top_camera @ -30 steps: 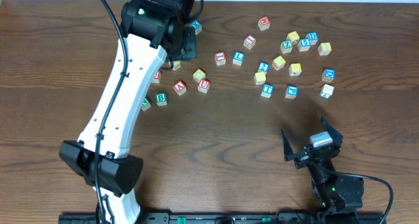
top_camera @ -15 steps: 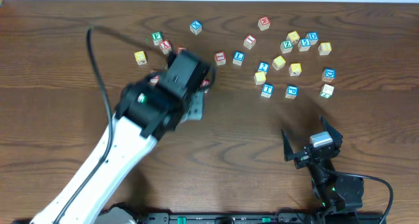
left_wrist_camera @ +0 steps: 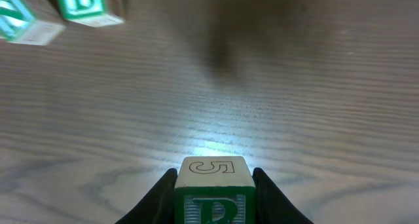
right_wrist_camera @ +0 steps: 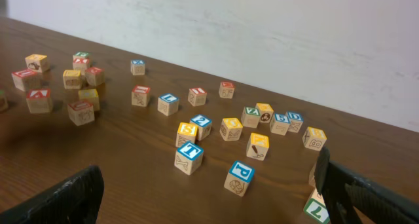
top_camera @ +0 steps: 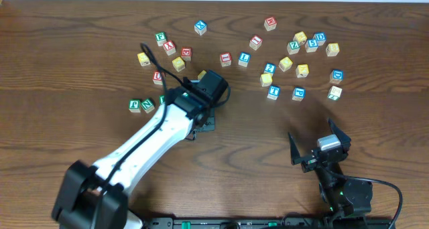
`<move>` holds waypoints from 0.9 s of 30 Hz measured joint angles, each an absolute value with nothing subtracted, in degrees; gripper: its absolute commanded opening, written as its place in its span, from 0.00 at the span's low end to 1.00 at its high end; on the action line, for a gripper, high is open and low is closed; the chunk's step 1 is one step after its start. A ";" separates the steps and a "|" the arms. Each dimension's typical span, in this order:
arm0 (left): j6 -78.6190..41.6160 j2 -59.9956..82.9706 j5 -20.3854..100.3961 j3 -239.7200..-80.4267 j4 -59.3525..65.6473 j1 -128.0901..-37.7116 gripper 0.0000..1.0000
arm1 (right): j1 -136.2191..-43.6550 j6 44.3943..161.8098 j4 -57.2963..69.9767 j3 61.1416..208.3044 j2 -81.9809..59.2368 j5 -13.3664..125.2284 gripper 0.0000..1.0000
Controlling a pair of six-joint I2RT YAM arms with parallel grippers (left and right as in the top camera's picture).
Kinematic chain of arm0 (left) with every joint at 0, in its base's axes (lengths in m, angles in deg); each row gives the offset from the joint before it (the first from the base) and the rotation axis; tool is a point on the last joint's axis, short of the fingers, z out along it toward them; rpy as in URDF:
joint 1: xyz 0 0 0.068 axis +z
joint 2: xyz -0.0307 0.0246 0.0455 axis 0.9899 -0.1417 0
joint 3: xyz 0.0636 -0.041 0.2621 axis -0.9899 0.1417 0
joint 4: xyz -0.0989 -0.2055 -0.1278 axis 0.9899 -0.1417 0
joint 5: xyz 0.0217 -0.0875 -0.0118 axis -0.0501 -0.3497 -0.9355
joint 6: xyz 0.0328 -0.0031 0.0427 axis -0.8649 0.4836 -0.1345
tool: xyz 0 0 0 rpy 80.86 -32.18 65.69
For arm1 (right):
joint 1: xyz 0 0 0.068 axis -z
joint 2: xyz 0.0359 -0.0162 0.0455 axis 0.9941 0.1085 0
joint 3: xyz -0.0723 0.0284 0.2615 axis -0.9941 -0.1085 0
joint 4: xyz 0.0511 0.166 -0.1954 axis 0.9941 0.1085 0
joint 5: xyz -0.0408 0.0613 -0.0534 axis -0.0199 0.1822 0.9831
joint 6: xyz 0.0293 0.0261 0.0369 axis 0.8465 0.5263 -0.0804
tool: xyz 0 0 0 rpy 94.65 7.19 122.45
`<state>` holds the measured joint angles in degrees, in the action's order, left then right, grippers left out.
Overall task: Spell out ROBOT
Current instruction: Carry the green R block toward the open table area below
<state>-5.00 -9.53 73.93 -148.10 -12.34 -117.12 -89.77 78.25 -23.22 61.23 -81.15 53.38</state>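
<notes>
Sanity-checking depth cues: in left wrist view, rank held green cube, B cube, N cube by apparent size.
1. held green cube: largest, though nearest the camera.
2. B cube and N cube: look alike, both cut by frame edge, unranked.

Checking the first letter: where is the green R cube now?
The green R cube is clamped in the left gripper, seen bottom centre of the left wrist view; the green B cube lies top left.

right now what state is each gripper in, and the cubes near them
left gripper: shut on the green-lettered cube
green-lettered cube: clamped in the left gripper, green face toward the wrist camera
right gripper: open, empty
green B cube: loose on the table, next to the green N cube
blue T cube: loose on the table, T face up
</notes>
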 measured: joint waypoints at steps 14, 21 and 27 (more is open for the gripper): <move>-4.70 -14.29 72.44 -139.66 4.67 -117.34 0.07 | -89.77 78.25 -23.22 61.23 -81.15 53.38 0.99; -5.05 -14.27 72.51 -135.97 10.24 -117.34 0.07 | -89.77 78.25 -23.24 61.23 -81.15 53.38 0.99; -5.16 -14.27 73.05 -133.08 12.60 -117.34 0.07 | -89.77 78.25 -23.24 61.23 -81.15 53.38 0.99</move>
<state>-5.16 -14.27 73.05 -133.08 12.60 -117.34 -89.77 78.25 -23.24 61.23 -81.15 53.38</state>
